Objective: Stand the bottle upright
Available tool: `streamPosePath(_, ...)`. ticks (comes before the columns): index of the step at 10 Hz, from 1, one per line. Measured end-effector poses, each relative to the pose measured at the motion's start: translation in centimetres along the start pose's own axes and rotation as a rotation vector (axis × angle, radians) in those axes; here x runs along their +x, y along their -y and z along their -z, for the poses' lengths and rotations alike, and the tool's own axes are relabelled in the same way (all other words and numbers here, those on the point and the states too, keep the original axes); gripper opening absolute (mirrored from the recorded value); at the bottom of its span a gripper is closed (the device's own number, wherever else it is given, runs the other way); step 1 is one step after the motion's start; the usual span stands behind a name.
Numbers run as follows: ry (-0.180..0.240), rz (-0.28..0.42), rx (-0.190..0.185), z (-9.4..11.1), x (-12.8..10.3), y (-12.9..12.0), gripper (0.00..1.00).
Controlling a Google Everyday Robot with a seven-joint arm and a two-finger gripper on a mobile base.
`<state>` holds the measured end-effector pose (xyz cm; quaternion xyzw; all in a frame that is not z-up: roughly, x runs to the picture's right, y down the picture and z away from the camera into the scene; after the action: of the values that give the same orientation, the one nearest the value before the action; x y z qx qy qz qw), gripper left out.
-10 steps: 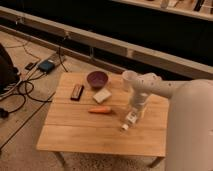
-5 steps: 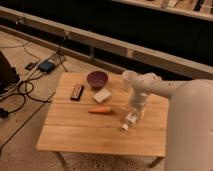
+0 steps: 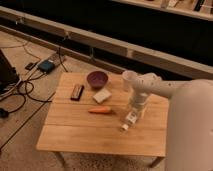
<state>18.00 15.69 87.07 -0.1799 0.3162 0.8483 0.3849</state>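
The small white bottle (image 3: 129,120) lies on the wooden table (image 3: 80,132) right of centre, tilted, with its narrower cap end pointing to the front left. My gripper (image 3: 135,109) comes down from the white arm on the right and sits right over the bottle's upper end, touching or nearly touching it. The arm hides part of the bottle's rear end.
A purple bowl (image 3: 97,78), a white paper cup (image 3: 129,80), a flat white block (image 3: 102,95), a dark rectangular object (image 3: 77,92) and an orange carrot (image 3: 101,110) lie on the table. Cables and a dark unit (image 3: 47,65) are on the floor at left.
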Motion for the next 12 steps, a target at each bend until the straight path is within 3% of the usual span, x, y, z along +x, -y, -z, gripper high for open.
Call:
streamPosePath(5, -0.001, 0.0, 0.001, -0.1, 0.0, 0.0, 0.06)
streamPosePath(6, -0.001, 0.0, 0.001, -0.1, 0.0, 0.0, 0.01)
streamPosePath(10, -0.002, -0.002, 0.001, -0.1, 0.0, 0.1, 0.0)
streamPosePath(12, -0.054, -0.017, 0.003, 1.0, 1.3, -0.2, 0.0)
